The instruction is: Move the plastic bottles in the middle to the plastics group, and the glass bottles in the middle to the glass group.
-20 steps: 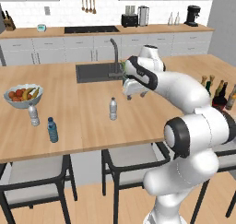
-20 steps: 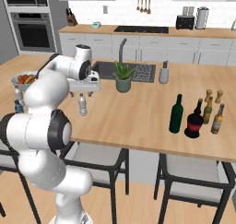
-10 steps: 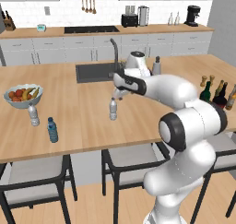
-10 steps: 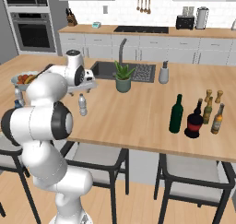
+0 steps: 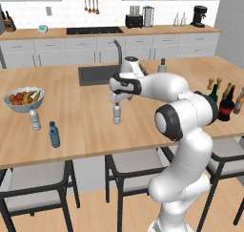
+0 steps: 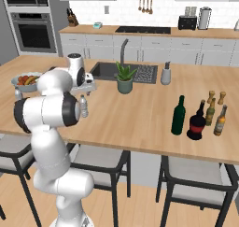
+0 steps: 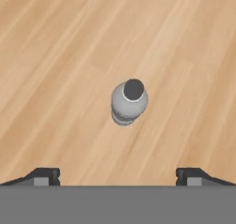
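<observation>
Left base view: the two-finger gripper hangs above and a little behind the small clear greyish plastic water bottle, which stands upright on the wooden island counter, in front of the dark sink. At the counter's left end stand a second small clear bottle and a small blue-tinted bottle, near a fruit bowl. Right base view: the same water bottle stands just beside the arm's elbow; well apart to the right are the tall dark green wine bottle and the squat dark bottle with a red label, next to slim brown and olive glass bottles. Hand view: the camera looks straight down on the bottle cap — the two fingertips stand wide apart, gripping nothing, with the bottle ahead of them and not touching either.
</observation>
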You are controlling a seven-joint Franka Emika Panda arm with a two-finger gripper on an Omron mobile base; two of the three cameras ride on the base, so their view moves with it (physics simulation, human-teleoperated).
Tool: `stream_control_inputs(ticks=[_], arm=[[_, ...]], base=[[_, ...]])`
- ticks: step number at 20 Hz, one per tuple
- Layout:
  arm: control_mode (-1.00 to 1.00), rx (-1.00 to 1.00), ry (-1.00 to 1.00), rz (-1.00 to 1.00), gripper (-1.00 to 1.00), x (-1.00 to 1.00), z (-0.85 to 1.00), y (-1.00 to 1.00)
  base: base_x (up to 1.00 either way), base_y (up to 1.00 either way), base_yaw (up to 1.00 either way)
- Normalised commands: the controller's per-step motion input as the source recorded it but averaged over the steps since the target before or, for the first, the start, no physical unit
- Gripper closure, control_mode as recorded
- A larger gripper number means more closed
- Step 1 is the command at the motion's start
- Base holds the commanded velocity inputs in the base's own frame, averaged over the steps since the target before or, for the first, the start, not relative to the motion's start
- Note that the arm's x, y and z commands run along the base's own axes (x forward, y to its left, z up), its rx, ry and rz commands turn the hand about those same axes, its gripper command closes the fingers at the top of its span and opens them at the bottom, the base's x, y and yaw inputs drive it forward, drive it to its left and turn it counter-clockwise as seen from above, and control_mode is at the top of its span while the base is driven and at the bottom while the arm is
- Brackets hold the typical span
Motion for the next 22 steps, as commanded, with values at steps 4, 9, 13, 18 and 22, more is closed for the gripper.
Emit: stream_control_inputs(ticks=[4,9,13,18,22], arm=[[-1.0,0.0,0.0,0.0,-1.0,0.37,-0.3,0.18],[-1.0,0.0,0.0,0.0,-1.0,0.25,-0.36,0.07],[-1.0,0.0,0.0,0.0,-1.0,0.27,-0.27,0.0],[-1.0,0.0,0.0,0.0,-1.0,0.13,-0.2,0.0],[-1.0,0.0,0.0,0.0,-1.0,0.19,-0.23,0.0]], base=[[0.0,0.0,0.0],[0.0,0.0,0.0],[0.0,0.0,0.0],[0.0,0.0,0.0],[0.0,0.0,0.0]])
